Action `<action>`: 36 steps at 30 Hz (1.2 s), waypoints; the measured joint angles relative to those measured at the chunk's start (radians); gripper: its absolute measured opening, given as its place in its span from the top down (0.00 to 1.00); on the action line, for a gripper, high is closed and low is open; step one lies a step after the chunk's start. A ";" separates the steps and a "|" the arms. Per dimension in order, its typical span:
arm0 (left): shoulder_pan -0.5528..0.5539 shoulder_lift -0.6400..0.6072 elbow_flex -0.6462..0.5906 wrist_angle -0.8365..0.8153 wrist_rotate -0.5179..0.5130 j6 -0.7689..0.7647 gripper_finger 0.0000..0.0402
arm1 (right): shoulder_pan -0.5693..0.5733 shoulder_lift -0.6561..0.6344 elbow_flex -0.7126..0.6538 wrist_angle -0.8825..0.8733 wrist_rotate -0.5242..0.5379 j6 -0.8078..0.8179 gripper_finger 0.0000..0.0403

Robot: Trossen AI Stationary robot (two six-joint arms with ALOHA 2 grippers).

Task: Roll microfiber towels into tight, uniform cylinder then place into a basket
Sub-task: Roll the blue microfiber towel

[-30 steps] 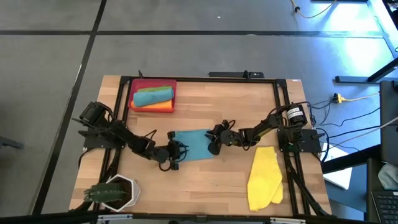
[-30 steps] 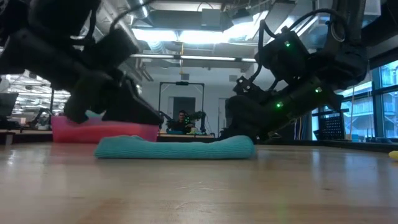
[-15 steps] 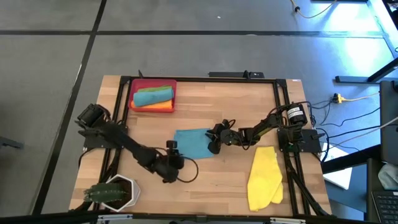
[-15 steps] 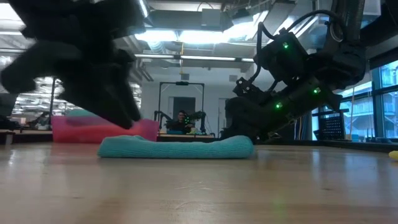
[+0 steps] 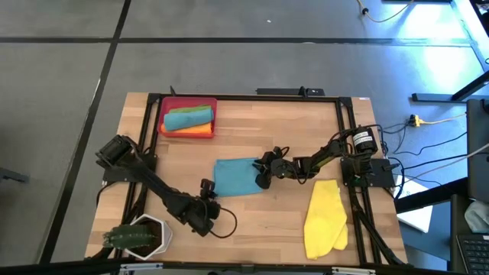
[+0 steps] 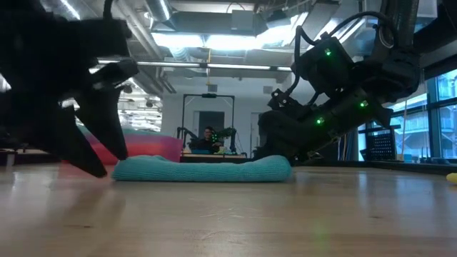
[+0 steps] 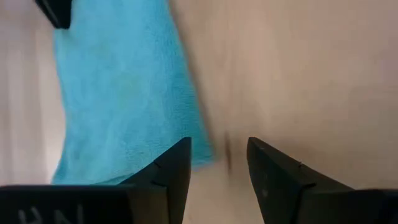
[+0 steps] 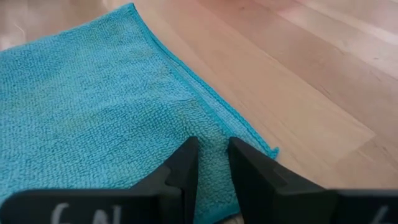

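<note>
High view, writing: none can be read on the wooden table [image 5: 252, 221].
High view, towels: a flat teal-blue microfiber towel [image 5: 235, 177] lies mid-table; a rolled teal towel [image 5: 187, 117] sits on an orange towel [image 5: 200, 131] in the shallow red plastic basket [image 5: 170, 105] at the far left corner; a loose yellow microfiber towel [image 5: 325, 216] lies near the right edge.
High view, left hand: the left hand [image 5: 206, 187] is just off the flat towel's near left corner, apart from it.
High view, right hand: the right hand [image 5: 262, 172] is at the flat towel's right edge.
High view, surroundings: a white hexagonal pot with a plant [image 5: 139, 236] stands at the near left corner, beside the left arm.
Low view: the left arm's dark bulk hides the left part of the red basket [image 6: 153, 146]; the teal towel [image 6: 203, 170] lies low on the table.
Left wrist view: the two dark fingers [image 7: 171, 174] stand spread, holding nothing, with the towel's corner [image 7: 124, 93] between their tips.
Right wrist view, writing: pale letters on the hand's body are cut off and unreadable.
Right wrist view, grip: the fingers [image 8: 183, 168] pinch the teal towel's hem [image 8: 93, 112].
</note>
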 joint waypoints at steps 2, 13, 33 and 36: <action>0.001 0.023 0.000 -0.002 -0.038 0.023 0.63 | 0.000 0.000 0.000 0.000 0.000 0.000 0.77; 0.021 0.069 0.002 -0.006 -0.130 0.080 0.60 | 0.000 0.000 0.000 -0.001 0.000 0.000 0.77; 0.030 0.076 -0.001 -0.009 -0.139 0.140 0.72 | 0.004 -0.045 -0.004 -0.009 -0.015 -0.109 0.77; 0.030 0.076 -0.002 -0.015 -0.137 0.133 0.80 | 0.017 -0.107 -0.003 -0.024 -0.013 -0.160 0.77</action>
